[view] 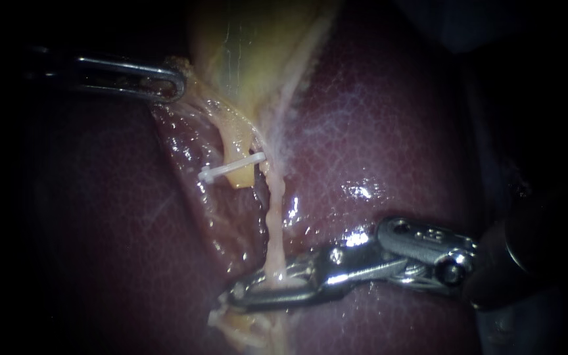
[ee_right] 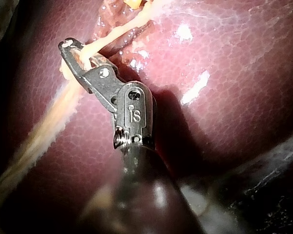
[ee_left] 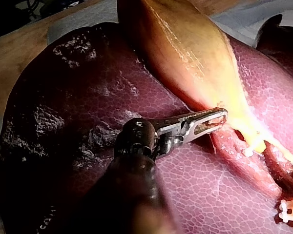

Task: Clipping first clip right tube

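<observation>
The right instrument [view: 235, 294] is seen with its jaws open around the right tube [view: 273, 217], one jaw on each side of it, low on the strand. The right tube is shown as a thin, pale, glistening cord (paler than its yellow neighbour) running down over the liver [view: 376, 131] from beneath the gallbladder [view: 244, 52]. Past the jaws it runs on as a wider, pale-yellow band. In the right wrist view it is seen crossing between the jaws near their tips. Just beside it, the left tube [view: 231, 128] is crossed by a white clip [view: 231, 169]. Well apart, the left instrument [view: 177, 84] is closed on tissue at the gallbladder's lower edge, where it narrows, and the membrane below is drawn taut.
</observation>
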{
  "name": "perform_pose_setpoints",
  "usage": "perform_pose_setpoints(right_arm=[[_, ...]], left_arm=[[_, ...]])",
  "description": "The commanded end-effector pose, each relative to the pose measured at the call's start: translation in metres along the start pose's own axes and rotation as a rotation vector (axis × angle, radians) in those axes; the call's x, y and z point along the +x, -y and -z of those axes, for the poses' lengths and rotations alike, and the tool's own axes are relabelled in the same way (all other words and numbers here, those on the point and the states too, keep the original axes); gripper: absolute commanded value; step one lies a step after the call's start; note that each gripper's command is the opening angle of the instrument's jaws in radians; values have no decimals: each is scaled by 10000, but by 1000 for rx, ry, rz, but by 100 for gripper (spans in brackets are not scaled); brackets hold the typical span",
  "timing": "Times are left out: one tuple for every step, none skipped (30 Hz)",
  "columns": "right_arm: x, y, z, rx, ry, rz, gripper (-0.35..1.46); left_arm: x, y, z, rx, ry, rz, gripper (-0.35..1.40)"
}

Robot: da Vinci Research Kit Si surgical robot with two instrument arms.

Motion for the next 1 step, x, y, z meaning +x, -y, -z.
perform_pose_setpoints(right_arm=[[0, 0, 0, 0, 0, 0, -35]], left_arm=[[0, 0, 0, 0, 0, 0, -35]])
